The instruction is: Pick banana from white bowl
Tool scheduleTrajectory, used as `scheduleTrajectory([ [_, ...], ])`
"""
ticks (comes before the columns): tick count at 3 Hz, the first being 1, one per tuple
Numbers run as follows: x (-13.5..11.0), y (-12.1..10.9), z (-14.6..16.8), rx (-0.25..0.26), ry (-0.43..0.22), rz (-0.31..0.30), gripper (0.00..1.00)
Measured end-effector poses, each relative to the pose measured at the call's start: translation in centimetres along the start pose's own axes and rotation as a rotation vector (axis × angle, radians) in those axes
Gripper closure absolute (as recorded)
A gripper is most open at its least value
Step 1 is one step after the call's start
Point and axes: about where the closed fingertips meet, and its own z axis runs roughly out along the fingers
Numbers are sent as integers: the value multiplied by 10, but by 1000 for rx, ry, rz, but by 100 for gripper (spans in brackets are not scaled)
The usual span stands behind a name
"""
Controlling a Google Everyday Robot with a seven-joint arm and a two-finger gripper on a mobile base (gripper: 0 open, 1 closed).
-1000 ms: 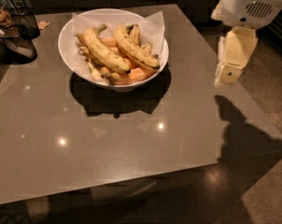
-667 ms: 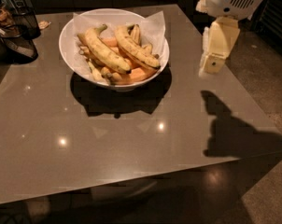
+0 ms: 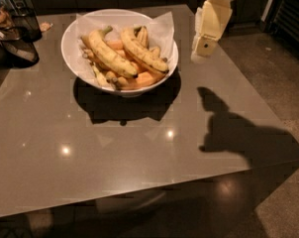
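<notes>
The white bowl (image 3: 69, 53) looks like glossy glazed ceramic, lined with thin, creased, matt white paper (image 3: 162, 26). The banana (image 3: 142, 53) has smooth, dull yellow skin flecked with brown, darkened at 1 end. The table (image 3: 115, 157) is a smooth, polished grey-brown slab showing bright reflected spots. The gripper (image 3: 201, 51), above the table's far right part beside the bowl, is smooth cream plastic with a soft sheen. The floor (image 3: 283, 83) looks speckled and matt.
</notes>
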Motion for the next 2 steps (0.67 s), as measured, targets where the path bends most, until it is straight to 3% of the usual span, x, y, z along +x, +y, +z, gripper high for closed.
scheduleTrajectory([
  [1, -6, -10, 7, -1, -36, 28, 0],
  [2, -21, -28, 21, -29, -50, 51, 8],
])
